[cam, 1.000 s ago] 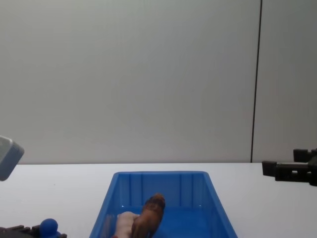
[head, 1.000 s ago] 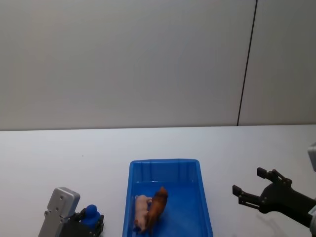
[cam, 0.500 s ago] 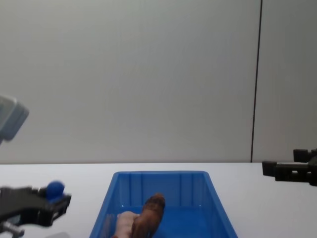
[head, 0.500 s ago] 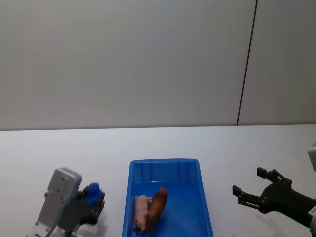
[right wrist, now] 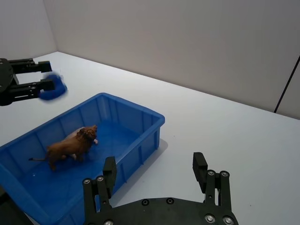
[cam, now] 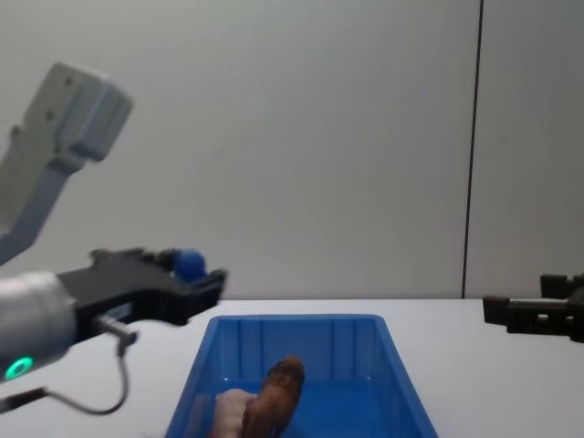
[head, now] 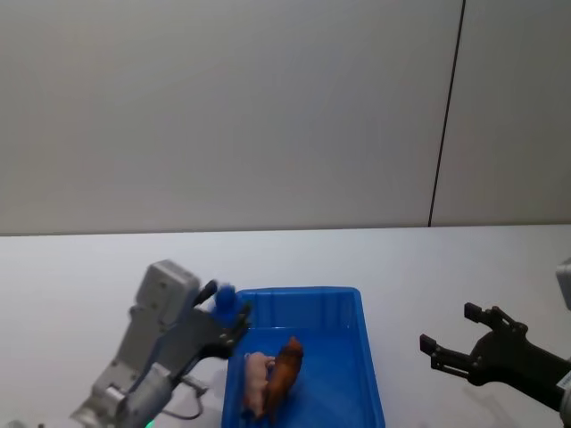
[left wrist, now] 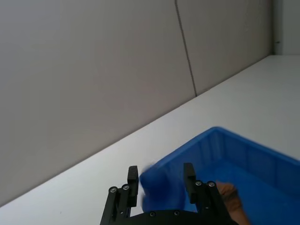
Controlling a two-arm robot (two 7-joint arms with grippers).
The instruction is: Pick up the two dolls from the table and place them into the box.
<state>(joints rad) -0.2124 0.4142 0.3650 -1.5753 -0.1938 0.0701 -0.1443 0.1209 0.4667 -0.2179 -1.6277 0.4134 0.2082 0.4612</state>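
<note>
- Left tool, gripping blue doll, is rising off table & swinging twd box; doll's now hanging by box's far-left corner.
- Pig & lion are lying in box.
- Right tool is idling w/ fingers spread, right of box.
- Drop-in prob next.

We look down from the head camera onto the bench and blue box; our chest camera faces the same box lower, side-on. Each wrist camera looks past its own end effector toward that shared box
</note>
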